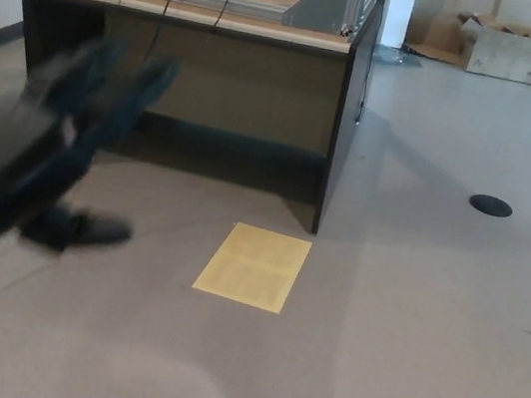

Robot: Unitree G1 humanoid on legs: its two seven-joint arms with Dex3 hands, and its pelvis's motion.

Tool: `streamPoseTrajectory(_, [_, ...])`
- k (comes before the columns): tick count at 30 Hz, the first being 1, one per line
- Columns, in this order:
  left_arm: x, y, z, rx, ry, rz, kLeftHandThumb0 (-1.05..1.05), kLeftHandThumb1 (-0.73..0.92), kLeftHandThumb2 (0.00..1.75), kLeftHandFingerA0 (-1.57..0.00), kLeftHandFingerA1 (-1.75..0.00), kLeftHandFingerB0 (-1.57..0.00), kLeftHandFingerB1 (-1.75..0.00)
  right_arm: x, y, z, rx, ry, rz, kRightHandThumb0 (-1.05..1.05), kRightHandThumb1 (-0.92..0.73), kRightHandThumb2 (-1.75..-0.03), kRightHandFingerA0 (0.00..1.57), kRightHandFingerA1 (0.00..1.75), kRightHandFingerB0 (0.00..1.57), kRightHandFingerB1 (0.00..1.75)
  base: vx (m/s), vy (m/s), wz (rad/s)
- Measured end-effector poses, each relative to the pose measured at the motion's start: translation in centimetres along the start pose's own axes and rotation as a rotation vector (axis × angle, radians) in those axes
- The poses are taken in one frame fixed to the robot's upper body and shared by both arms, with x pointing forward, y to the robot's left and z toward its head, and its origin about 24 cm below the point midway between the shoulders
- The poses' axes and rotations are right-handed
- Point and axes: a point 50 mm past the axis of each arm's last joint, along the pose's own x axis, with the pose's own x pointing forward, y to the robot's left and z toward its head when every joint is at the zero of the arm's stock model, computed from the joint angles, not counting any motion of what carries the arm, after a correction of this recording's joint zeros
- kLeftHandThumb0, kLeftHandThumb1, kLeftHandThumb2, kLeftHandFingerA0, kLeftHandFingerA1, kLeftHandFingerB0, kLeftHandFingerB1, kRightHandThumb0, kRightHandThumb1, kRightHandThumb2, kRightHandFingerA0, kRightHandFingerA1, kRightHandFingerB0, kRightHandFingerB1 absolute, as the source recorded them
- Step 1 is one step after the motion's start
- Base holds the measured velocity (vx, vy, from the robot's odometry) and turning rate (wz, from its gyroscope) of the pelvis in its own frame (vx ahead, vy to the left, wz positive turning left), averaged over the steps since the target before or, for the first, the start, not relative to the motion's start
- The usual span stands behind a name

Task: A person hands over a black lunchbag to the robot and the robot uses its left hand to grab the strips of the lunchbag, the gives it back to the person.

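The left hand shows at the left of the head view as a dark, heavily blurred shape in front of the desk. Its fingers look spread, with a thumb-like part jutting out low, but the blur is too strong to tell for sure how far it is open. It seems to hold nothing. The right hand is out of view.

No lunchbag and no person can be seen. There is only bare floor with a yellow sheet lying on it near the desk's corner, a small dark disc further right, and a cardboard box at the back.

The step in hand is probably getting the arm ready to receive the bag. To do it well, the hand should settle and hold steady with fingers apart, so the straps can be hooked over them cleanly, and close only once the straps sit inside the fingers
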Motion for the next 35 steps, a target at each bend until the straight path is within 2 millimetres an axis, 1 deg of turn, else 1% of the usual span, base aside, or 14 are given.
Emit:
streamPoseTrajectory(3, [-4.1,-2.6,-1.1,-0.049,0.087,-0.088,-0.61,0.42,0.68,-0.07,-0.35,-0.1,-0.31,-0.2,0.1,-0.2,0.001,0.007,0.002,-0.76,-0.72,-1.12,0.39,0.58,0.32,0.51,0.0,0.0,0.0])
streamPoseTrajectory(4, [-5.4,-3.3,-1.4,-0.063,0.118,-0.114,-0.31,0.27,0.85,0.0,-0.49,0.0,-0.47,-0.2,0.1,-0.3,0.001,0.01,0.002,-0.76,-0.85,-0.67,0.46,0.47,0.44,0.42,0.0,0.0,0.0])
streamPoseTrajectory(15, [-21.6,-10.3,-3.3,-0.218,0.59,-0.338,-0.27,0.27,0.85,-0.07,-0.51,-0.07,-0.49,-1.3,0.4,-1.6,0.005,0.053,0.006,-0.73,-0.83,-0.66,0.48,0.47,0.45,0.42,0.0,0.0,0.0])
streamPoseTrajectory(16, [-22.4,-10.5,-3.3,-0.223,0.617,-0.341,-0.27,0.27,0.85,-0.08,-0.51,-0.08,-0.49,-1.4,0.4,-1.7,0.005,0.055,0.005,-0.75,-0.72,-1.11,0.45,0.6,0.35,0.52,0.0,0.0,0.0])
streamPoseTrajectory(17, [-22.9,-10.6,-3.3,-0.227,0.639,-0.341,-0.26,0.27,0.85,-0.1,-0.52,-0.09,-0.5,-1.5,0.4,-1.8,0.006,0.058,0.005,-0.74,-0.86,-0.66,0.47,0.47,0.47,0.42,0.0,0.0,0.0])
streamPoseTrajectory(20, [-25.0,-11.0,-3.4,-0.245,0.721,-0.324,-0.25,0.27,0.86,-0.12,-0.52,-0.11,-0.51,-2.0,0.5,-2.3,0.007,0.076,0.0,-0.75,-0.84,-0.66,0.46,0.47,0.45,0.42,0.0,0.0,0.0])
streamPoseTrajectory(21, [-25.8,-11.1,-3.4,-0.255,0.753,-0.315,-0.49,0.48,0.55,-0.33,-0.35,-0.29,-0.31,-2.3,0.4,-2.7,0.008,0.087,-0.004,-0.76,-0.71,-1.11,0.44,0.6,0.36,0.53,0.0,0.0,0.0])
streamPoseTrajectory(22, [-26.1,-11.1,-3.4,-0.26,0.765,-0.309,-0.48,0.47,0.55,-0.35,-0.36,-0.31,-0.33,-2.5,0.4,-2.8,0.009,0.093,-0.006,-0.73,-0.85,-0.65,0.48,0.48,0.48,0.43,0.0,0.0,0.0])
streamPoseTrajectory(27, [-27.0,-11.1,-3.3,-0.292,0.8,-0.278,-0.52,0.4,0.68,-0.37,-0.45,-0.31,-0.42,-3.0,0.4,-3.3,0.009,0.105,-0.017,-0.73,-0.8,-0.67,0.5,0.49,0.45,0.42,0.0,0.0,0.0])
streamPoseTrajectory(28, [-27.0,-11.1,-3.3,-0.297,0.8,-0.272,-0.51,0.4,0.68,-0.37,-0.45,-0.33,-0.42,-3.0,0.4,-3.4,0.009,0.105,-0.018,-0.73,-0.69,-1.08,0.43,0.6,0.36,0.53,0.0,0.0,0.0])
streamPoseTrajectory(30, [-26.9,-11.0,-3.4,-0.306,0.798,-0.26,-0.5,0.4,0.67,-0.36,-0.45,-0.32,-0.42,-3.0,0.4,-3.4,0.011,0.104,-0.022,-0.74,-0.82,-0.66,0.47,0.48,0.46,0.42,0.0,0.0,0.0])
streamPoseTrajectory(31, [-26.9,-11.0,-3.4,-0.308,0.799,-0.255,-0.51,0.4,0.67,-0.38,-0.45,-0.33,-0.42,-3.0,0.4,-3.4,0.012,0.104,-0.023,-0.75,-0.7,-1.1,0.44,0.6,0.37,0.53,0.0,0.0,0.0])
streamPoseTrajectory(34, [-26.7,-10.9,-3.5,-0.319,0.801,-0.233,-0.5,0.4,0.67,-0.4,-0.46,-0.33,-0.42,-3.1,0.3,-3.4,0.015,0.104,-0.028,-0.73,-0.84,-0.65,0.45,0.47,0.46,0.42,0.0,0.0,0.0])
streamPoseTrajectory(35, [-26.7,-10.9,-3.5,-0.321,0.802,-0.23,-0.5,0.41,0.68,-0.37,-0.45,-0.31,-0.42,-3.1,0.3,-3.4,0.016,0.104,-0.028,-0.74,-0.7,-1.1,0.42,0.6,0.36,0.53,0.0,0.0,0.0])
